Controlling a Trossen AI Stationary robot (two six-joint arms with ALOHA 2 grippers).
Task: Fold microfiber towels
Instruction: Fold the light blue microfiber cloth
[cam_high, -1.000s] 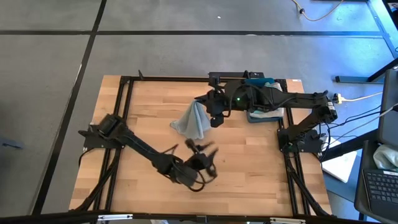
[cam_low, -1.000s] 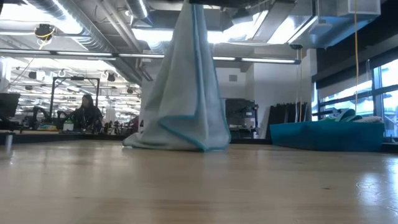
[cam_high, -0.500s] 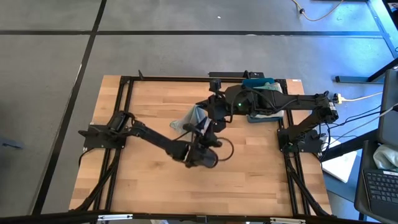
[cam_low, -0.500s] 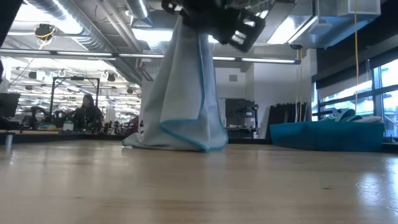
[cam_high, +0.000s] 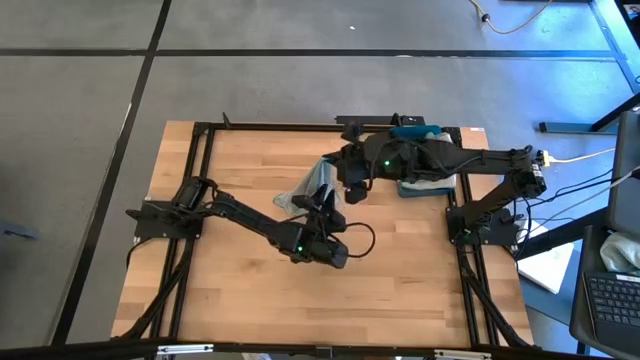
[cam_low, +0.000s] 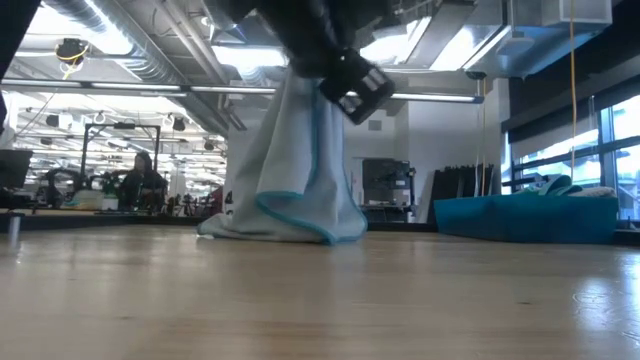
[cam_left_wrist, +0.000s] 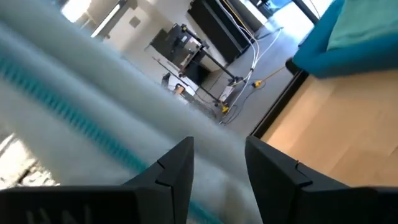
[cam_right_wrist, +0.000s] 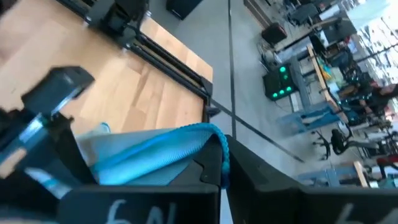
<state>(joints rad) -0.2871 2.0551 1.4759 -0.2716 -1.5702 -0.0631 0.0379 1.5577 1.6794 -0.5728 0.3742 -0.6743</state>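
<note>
At the table's middle, the right gripper (cam_right_wrist: 214, 163) hangs clamped on a pale blue towel (cam_low: 290, 170) whose hem drags on the table (cam_high: 220, 280), while the left gripper (cam_left_wrist: 217, 168), jaws apart, noses against it

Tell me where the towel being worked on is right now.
In the high view the pale blue towel hangs near the table's middle, its top pinched in the right pincer, with the left pincer right beside it.

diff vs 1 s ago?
The left gripper swung from the table's near side up to the hanging pale blue towel, fingers apart, nothing gripped yet. Unchanged: right gripper shut on the towel's top, hem on the table, blue tray.
</note>
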